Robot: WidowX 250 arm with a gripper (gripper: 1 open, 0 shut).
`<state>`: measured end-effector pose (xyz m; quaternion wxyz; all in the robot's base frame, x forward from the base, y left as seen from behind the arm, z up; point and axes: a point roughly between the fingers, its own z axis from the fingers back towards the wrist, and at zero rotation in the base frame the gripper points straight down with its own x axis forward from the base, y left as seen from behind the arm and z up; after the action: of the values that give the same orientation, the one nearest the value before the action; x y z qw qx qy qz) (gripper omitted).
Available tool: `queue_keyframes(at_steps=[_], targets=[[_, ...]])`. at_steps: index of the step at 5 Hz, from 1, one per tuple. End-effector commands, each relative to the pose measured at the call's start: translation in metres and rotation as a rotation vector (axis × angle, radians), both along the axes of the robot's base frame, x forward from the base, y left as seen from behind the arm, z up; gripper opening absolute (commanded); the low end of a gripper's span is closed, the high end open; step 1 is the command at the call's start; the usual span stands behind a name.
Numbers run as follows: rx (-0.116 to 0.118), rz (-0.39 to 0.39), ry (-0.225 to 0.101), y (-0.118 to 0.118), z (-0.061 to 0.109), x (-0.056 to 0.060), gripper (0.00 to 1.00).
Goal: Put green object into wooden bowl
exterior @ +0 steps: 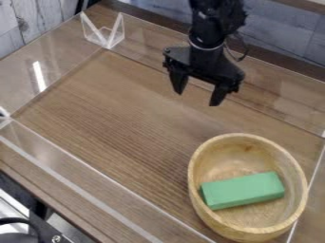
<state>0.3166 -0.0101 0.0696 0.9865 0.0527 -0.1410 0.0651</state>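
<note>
"Where the counter runs toward its far edge, what do you list first?"

"One robot gripper (200, 98), black, two-fingered, hanging above the brown wooden tabletop (114, 114). Its fingers stand spread wide, with nothing pinched between them. The robot arm (216, 19), also black, comes down from the top of the view, with a dark cable looping beside it."

"And the green object?"

"One flat rectangular green block (242, 191), matte, plain. Location: inside the wooden bowl, resting toward the near part of it, lying aslant. The gripper is well apart from it."

"Describe the bowl."

"One round wooden bowl (218, 152), light tan, thick-rimmed, shallow. It sits at the near right of the tabletop, close to the right edge of the view."

"Anything more along the borders?"

"One clear, angular piece (105, 33), transparent with pale edges, at the far left, near the back edge of the table. One strip of clear edging (95, 177) along the near left side of the tabletop. Below it, in the lower left corner, black cabling (23, 224), curved, partly cut off by the frame. Upper left corner: a grey, streaked surface (38, 13), too little shown to name."
</note>
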Motion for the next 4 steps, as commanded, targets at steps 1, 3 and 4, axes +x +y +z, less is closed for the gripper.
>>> queue_keyframes(at_steps=[1,3,4], targets=[[-0.01,-0.033,-0.063,0.001,0.017,0.02,1.0],[-0.023,0.036,-0.066,0.005,0.02,0.025,1.0],[-0.03,0.092,-0.066,0.005,0.02,0.02,1.0]])
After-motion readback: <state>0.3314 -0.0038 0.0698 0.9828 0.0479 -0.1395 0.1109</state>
